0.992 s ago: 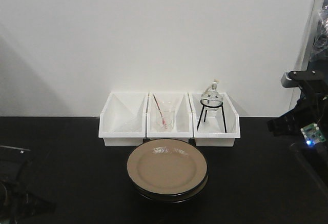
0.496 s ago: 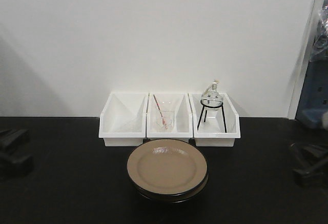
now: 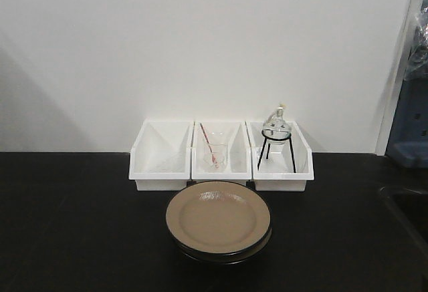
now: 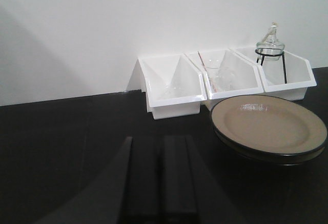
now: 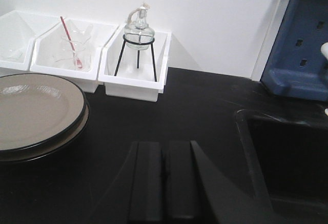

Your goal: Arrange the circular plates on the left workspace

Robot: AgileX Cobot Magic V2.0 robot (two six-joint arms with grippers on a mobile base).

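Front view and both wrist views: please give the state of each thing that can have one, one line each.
Two tan round plates with black rims: stacked, on the black benchtop.
Left white plastic bin: seems empty.
Middle white bin: holds a clear glass beaker, upright.
Right white bin: holds a glass flask on a black wire stand.
Left gripper: shut.
Right gripper: shut.

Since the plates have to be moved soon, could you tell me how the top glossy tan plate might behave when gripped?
The top glossy tan plate looks rigid and ceramic-like, so probably fragile. Its sheen suggests a slippery rim. It lies nested on the plate beneath, so gripping its edge may be awkward.
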